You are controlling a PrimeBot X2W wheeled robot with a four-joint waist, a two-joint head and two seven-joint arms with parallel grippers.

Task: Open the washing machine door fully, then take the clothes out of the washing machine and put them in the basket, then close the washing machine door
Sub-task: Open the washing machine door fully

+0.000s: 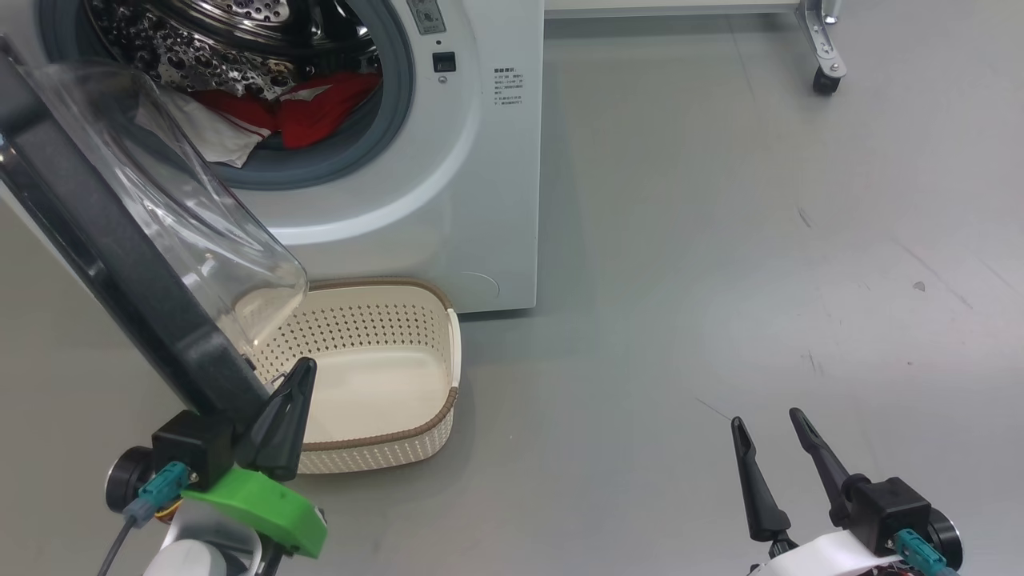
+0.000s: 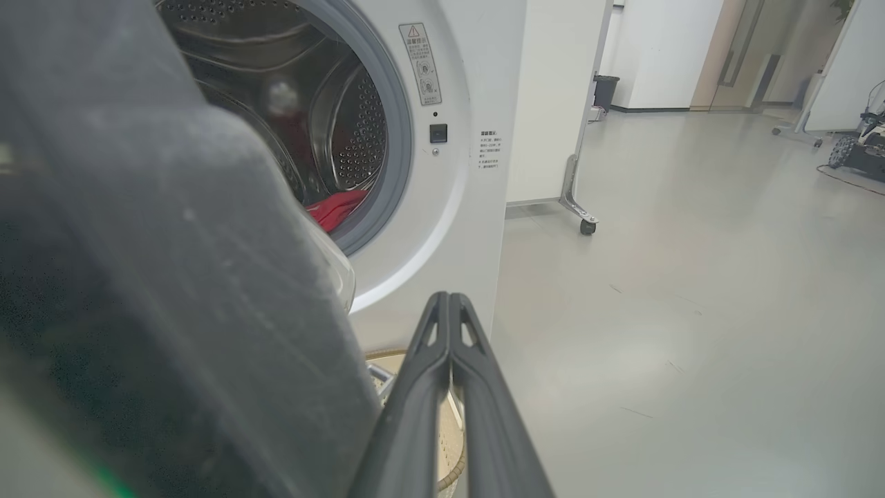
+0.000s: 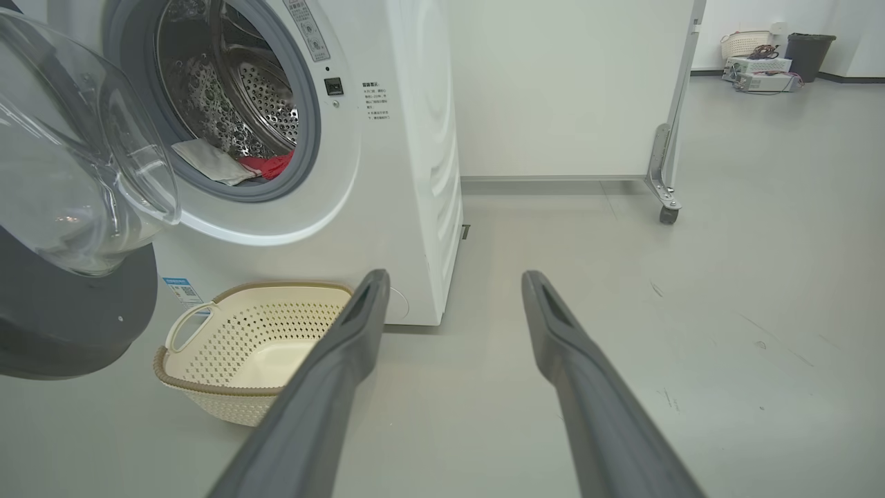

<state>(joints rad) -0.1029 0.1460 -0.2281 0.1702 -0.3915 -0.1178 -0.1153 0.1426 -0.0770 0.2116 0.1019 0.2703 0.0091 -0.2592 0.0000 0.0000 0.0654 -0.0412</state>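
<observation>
Closed tight, the left gripper point(image 1: 303, 370) is by the black rim, good for pushing, of the stiff, heavy-looking washing machine door point(image 1: 104, 248); the right gripper point(image 1: 766, 418) is wide.

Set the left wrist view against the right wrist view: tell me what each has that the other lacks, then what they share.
Left wrist view, not the right: the left gripper, fingers pressed shut, and a small wheeled vehicle far off.
Right wrist view, not the left: the right gripper, fingers wide apart, the basket with its white handle, and a blue label.
Both: the washing machine, red clothes in its drum, the open washing machine door, part of the basket, and a caster.
</observation>
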